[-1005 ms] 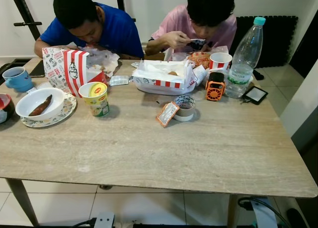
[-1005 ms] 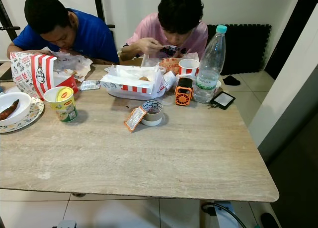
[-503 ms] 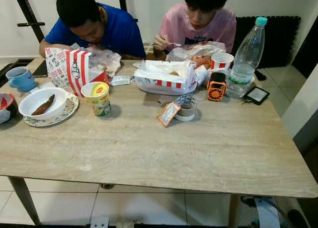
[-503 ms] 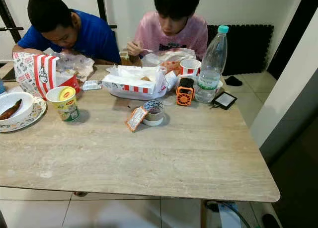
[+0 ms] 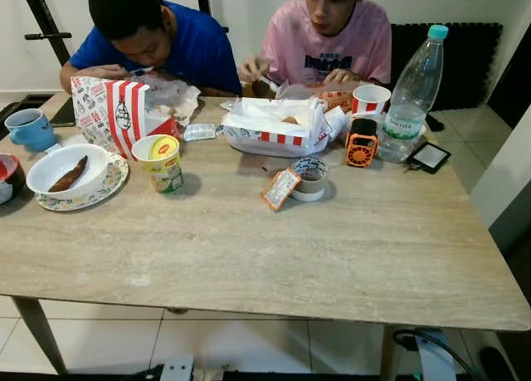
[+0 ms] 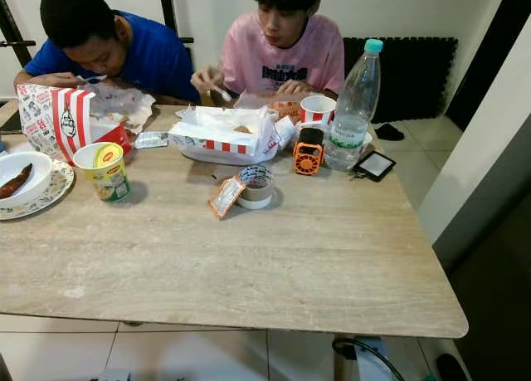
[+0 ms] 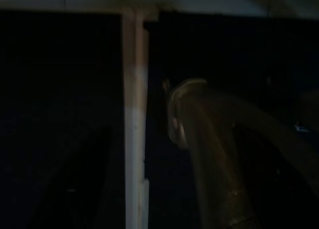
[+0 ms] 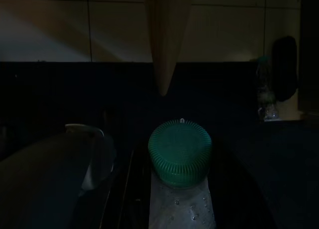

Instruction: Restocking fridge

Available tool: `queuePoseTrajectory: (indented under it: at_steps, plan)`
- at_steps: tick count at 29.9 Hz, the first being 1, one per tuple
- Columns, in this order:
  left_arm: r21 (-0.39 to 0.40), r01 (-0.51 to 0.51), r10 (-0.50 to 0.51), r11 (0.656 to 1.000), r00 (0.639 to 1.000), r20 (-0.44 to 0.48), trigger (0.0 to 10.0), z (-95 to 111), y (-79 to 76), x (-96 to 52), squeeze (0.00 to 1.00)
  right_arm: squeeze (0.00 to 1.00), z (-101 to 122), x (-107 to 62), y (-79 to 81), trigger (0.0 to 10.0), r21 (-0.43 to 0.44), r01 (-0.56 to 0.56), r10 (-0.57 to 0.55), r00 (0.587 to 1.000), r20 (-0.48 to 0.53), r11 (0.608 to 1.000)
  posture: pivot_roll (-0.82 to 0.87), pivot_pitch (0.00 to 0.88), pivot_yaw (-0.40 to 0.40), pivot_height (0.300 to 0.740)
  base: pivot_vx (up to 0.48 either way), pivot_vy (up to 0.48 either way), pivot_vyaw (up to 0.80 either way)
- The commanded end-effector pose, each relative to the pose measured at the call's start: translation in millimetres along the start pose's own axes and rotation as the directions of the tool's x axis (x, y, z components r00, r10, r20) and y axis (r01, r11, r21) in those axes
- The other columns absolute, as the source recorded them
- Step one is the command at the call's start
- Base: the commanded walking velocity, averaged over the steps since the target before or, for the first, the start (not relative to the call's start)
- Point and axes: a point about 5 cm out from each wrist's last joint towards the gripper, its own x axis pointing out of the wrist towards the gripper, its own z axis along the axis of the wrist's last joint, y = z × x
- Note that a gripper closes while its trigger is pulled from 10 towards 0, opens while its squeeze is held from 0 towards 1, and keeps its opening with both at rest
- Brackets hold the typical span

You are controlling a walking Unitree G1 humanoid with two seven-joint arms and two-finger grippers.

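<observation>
One bottle [image 8: 180, 189] with a green cap is seen upright at lower centre of the right wrist view, apparently held in the right gripper; the grip cannot be told. A second bottle [image 5: 411, 90] stands upright at upper right of the table [image 5: 332, 256].

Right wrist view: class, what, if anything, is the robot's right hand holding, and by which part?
A clear bottle with a green cap, apparently held by its body, below the cap. The grip itself is lost in the dark.

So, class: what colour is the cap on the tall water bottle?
Teal-green cap on the water bottle, clearest in the left eye view.
</observation>
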Motion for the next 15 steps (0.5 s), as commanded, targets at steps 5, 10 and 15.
queuePoseTrajectory:
  at_steps: [5, 10, 15]
  plan:
    - [-0.003, -0.008, 0.008, 1.000, 0.998, -0.057, 10.0, -19, 3.3, -3.0, 0.00, 0.00, -7, -0.8, -8.2, 10.0, 0.019, 0.025, -0.024, 1.000, -0.008, 1.000, 0.04, 0.000, 0.006, 0.740, 0.000, 0.000, 0.00]
    - [-0.014, -0.021, 0.020, 1.000, 0.997, -0.070, 10.0, -25, 5.1, -4.1, 0.00, 0.00, -14, -1.3, -11.0, 10.0, 0.029, 0.034, -0.033, 0.999, -0.025, 0.999, 0.03, 0.000, 0.004, 0.740, 0.000, 0.000, 0.00]
    - [-0.013, -0.026, 0.025, 1.000, 0.997, -0.069, 10.0, -25, 6.7, -4.5, 0.00, 0.00, -16, -1.6, -12.9, 10.0, 0.009, 0.034, -0.034, 0.999, -0.031, 0.999, 0.01, 0.000, -0.009, 0.740, 0.000, 0.000, 0.00]
